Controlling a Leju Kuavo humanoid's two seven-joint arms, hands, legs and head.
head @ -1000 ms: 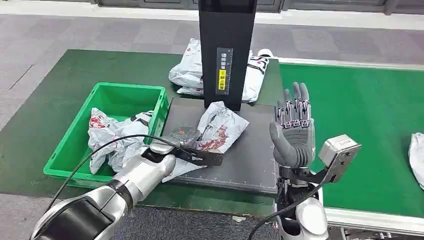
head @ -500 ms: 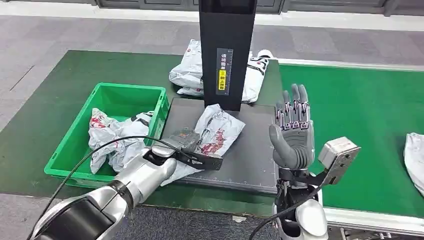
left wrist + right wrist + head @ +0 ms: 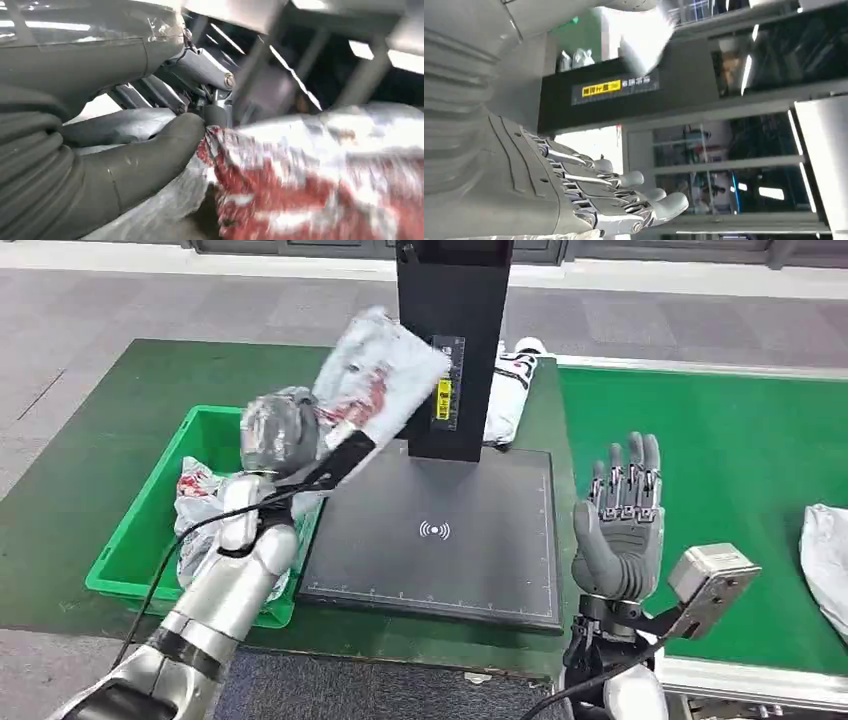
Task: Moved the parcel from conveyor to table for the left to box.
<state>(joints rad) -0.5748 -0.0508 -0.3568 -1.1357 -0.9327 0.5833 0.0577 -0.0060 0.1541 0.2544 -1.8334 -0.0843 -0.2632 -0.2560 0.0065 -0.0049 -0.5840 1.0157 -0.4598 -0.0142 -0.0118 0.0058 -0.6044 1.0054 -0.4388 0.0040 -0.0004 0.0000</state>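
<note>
Parcel (image 3: 372, 375) gripped in raised left hand (image 3: 278, 432); right hand (image 3: 620, 525) open, empty.

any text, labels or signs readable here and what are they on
Yellow label on the black scanner column: characters too small to read.
Same yellow label in the right wrist view: blurred, unreadable.
Black scanner pad: white wireless-wave symbol, no words.
Held parcel: red print, blurred.

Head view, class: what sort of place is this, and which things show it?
Probably a parcel-sorting station: a green conveyor belt, a black scanning pad with upright post, and a green plastic crate holding grey plastic mailer parcels.
</note>
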